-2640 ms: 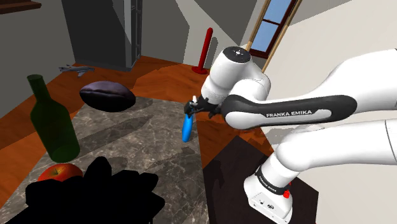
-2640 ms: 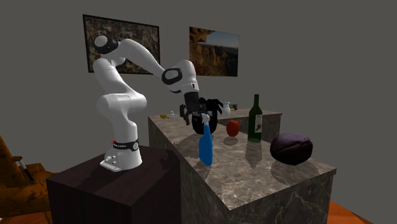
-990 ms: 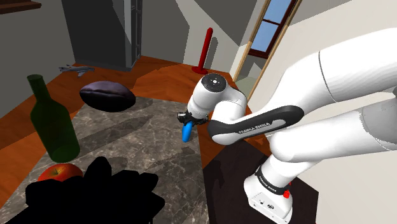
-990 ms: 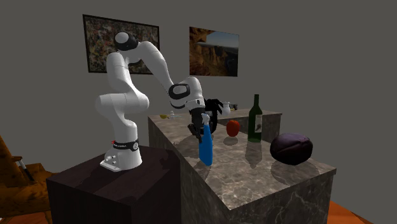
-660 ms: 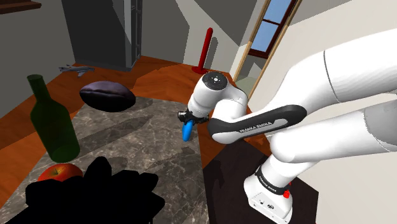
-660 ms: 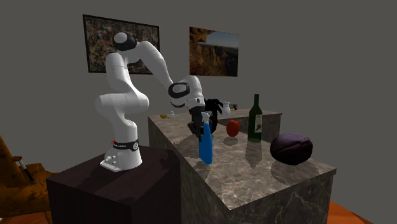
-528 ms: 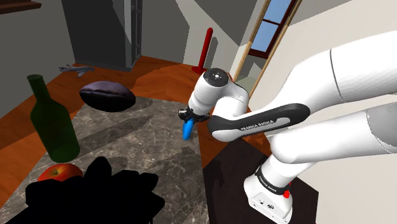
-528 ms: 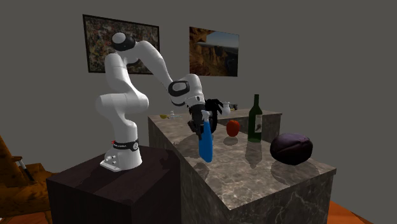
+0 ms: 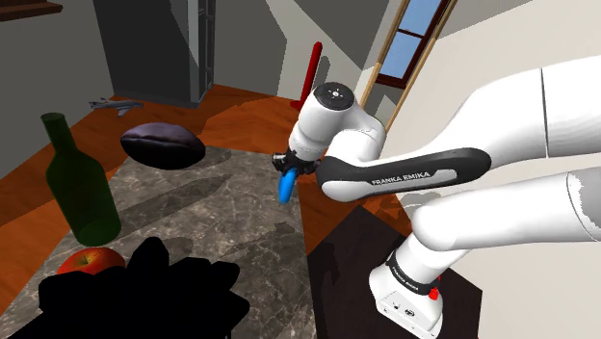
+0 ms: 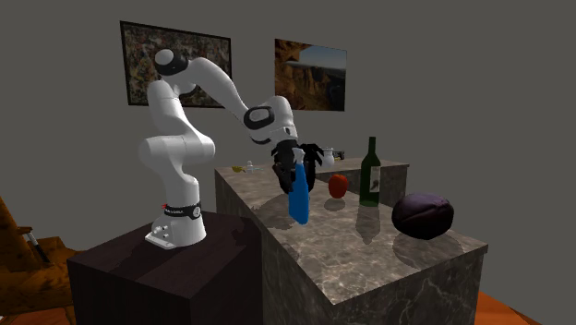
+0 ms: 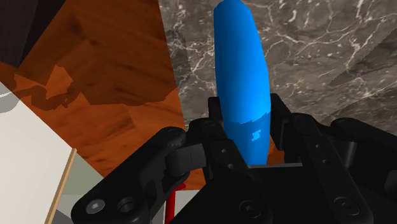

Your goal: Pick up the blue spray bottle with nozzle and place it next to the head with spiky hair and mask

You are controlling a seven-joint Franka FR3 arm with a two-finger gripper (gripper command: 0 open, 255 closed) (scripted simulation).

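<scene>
Currently clamped by its neck in the gripper (image 9: pixel 289 166): blue spray bottle (image 9: pixel 285 188), hung upright, seemingly just clear of the marble worktop (image 9: pixel 222 212) at the edge nearest the stand. Target: black spiky-haired head (image 9: pixel 144 289), further along toward the worktop's end, near apple (image 9: pixel 91 260) and green bottle (image 9: pixel 82 188). Carry high, slow, upright. Come in on the head's open side, away from the apple. Lower until the base touches before releasing.

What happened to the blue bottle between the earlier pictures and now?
The gripper came down over the blue bottle, shut on it near its top and lifted it a little off the counter. The green bottle, apple, dark oval and black head stayed put.
</scene>
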